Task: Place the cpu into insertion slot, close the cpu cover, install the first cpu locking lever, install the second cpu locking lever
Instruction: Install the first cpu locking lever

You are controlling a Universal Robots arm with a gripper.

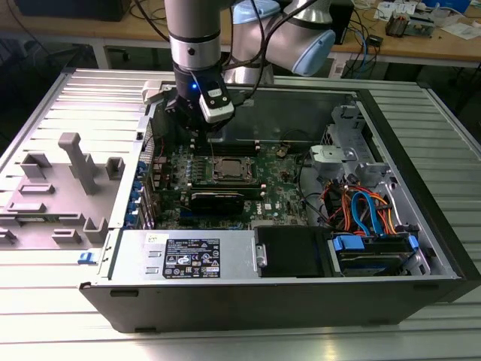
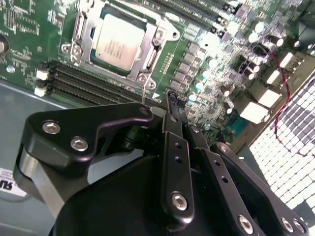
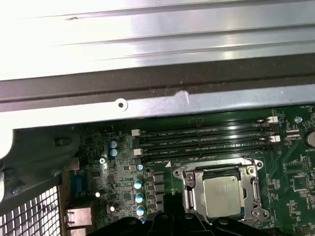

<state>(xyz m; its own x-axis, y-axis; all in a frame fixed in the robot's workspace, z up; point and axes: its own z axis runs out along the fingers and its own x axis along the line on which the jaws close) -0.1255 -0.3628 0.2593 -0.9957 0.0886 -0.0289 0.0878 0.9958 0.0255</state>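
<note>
Over the motherboard point(image 2: 29, 34), my gripper point(image 2: 173, 97) hangs clenched.
I see the cpu point(image 2: 119, 43) lying flat, silver top up, under the lowered cpu cover point(image 2: 151, 55).

Worktable point(image 1: 451, 331): ribbed silver metal top. Bearing: one open black computer case point(image 1: 225, 312), laid on its side, mid-table; one grey moulded fixture point(image 1: 79, 169) with upright posts and blocks, at the exterior view's left, just beside the case; one small blue piece point(image 1: 86, 258) at the case's near corner.
</note>
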